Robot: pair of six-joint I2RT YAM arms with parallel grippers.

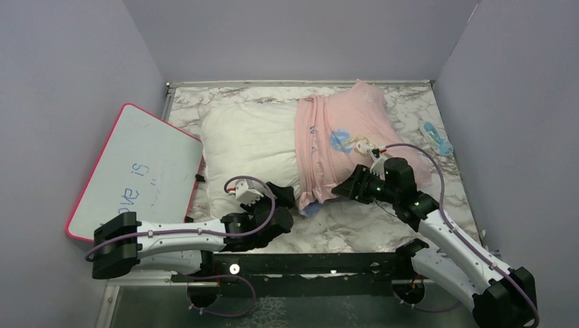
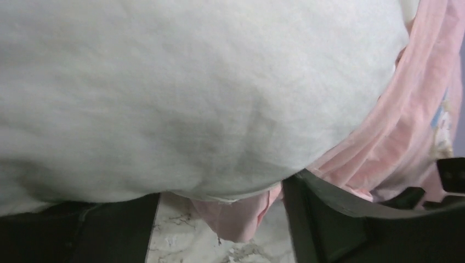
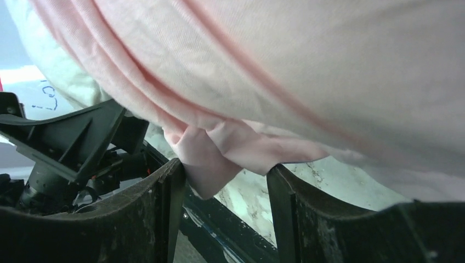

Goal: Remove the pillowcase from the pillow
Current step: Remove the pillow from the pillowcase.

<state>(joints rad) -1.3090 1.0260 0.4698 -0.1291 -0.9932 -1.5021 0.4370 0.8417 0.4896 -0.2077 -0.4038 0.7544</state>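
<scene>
The white pillow (image 1: 249, 140) lies across the marble table; its left half is bare. The pale pink pillowcase (image 1: 348, 137) is bunched over its right half, with a princess print on top. My left gripper (image 1: 285, 198) is at the pillow's front edge, next to the case's bunched hem. In the left wrist view the pillow (image 2: 192, 93) fills the frame, and the gripper (image 2: 219, 224) is open with a pink flap (image 2: 241, 213) hanging between the jaws. My right gripper (image 1: 347, 188) is open at the case's front edge; a pink fold (image 3: 211, 164) hangs between its fingers (image 3: 164, 213).
A pink-edged whiteboard (image 1: 136, 171) leans at the left, beside the pillow. A small blue object (image 1: 437, 139) lies on the table at the right. Grey walls close in three sides. The two grippers are close together at the pillow's front.
</scene>
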